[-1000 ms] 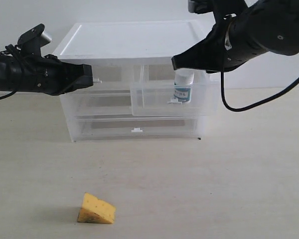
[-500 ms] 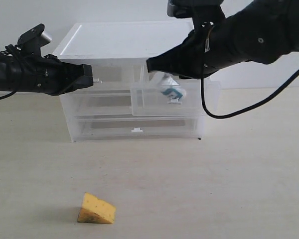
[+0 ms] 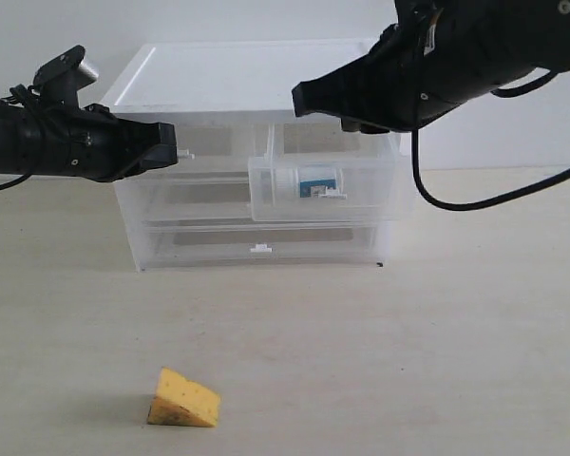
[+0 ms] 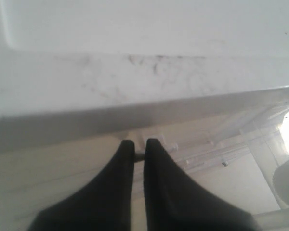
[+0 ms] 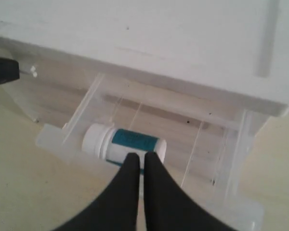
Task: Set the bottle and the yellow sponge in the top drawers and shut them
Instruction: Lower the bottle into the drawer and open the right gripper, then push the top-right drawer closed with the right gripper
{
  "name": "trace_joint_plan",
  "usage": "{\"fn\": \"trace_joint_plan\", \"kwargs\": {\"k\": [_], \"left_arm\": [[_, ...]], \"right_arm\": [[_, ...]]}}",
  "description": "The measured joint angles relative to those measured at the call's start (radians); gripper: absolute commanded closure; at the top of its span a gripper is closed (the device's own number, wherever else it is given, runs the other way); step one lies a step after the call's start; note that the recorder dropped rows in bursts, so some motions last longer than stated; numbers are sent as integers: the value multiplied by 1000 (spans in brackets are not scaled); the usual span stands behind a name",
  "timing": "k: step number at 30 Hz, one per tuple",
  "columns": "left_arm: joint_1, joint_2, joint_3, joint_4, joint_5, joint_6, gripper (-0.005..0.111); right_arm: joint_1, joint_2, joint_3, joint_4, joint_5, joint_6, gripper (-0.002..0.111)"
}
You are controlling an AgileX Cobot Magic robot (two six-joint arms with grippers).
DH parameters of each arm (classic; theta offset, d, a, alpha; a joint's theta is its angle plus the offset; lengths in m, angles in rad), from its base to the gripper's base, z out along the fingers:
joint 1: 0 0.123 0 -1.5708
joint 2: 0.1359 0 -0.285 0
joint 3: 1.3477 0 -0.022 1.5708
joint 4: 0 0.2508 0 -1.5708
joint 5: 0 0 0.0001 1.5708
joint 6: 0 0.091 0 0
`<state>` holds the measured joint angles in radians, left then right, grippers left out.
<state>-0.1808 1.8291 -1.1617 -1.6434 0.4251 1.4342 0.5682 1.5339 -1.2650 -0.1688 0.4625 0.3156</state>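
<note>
The white bottle (image 3: 313, 180) with its teal label lies on its side inside the pulled-out right top drawer (image 3: 385, 195); the right wrist view shows the bottle (image 5: 123, 141) in that drawer (image 5: 77, 122) too. My right gripper (image 3: 300, 99) hovers above that drawer, shut and empty (image 5: 138, 157). The left gripper (image 3: 171, 147) is shut on the small white tab handle (image 3: 186, 154) of the closed left top drawer (image 3: 218, 142), with the handle (image 4: 139, 155) pinched between the fingertips. The yellow sponge (image 3: 183, 399) sits on the table near the front, far from both grippers.
The clear drawer cabinet (image 3: 256, 71) has a white top and two full-width drawers below, the lowest with a tab handle (image 3: 259, 249). A black cable (image 3: 475, 201) hangs from the right arm. A beige table (image 3: 408, 351) stretches in front.
The bottle stood upright in the right top drawer, tipped over and now lies on its side. My right gripper swept left over it, then rose. The left arm has not moved.
</note>
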Motion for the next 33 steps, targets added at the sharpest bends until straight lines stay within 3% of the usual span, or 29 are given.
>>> {"fn": "trace_joint_plan", "kwargs": {"k": [8, 15, 33], "left_arm": [[0, 0, 0, 0, 0, 0, 103], [0, 0, 0, 0, 0, -20, 103], [0, 0, 0, 0, 0, -26, 103]], "right_arm": [[0, -8, 0, 77, 206, -28, 108], [0, -8, 0, 101, 265, -32, 108], [0, 145, 0, 33, -60, -34, 108]]}}
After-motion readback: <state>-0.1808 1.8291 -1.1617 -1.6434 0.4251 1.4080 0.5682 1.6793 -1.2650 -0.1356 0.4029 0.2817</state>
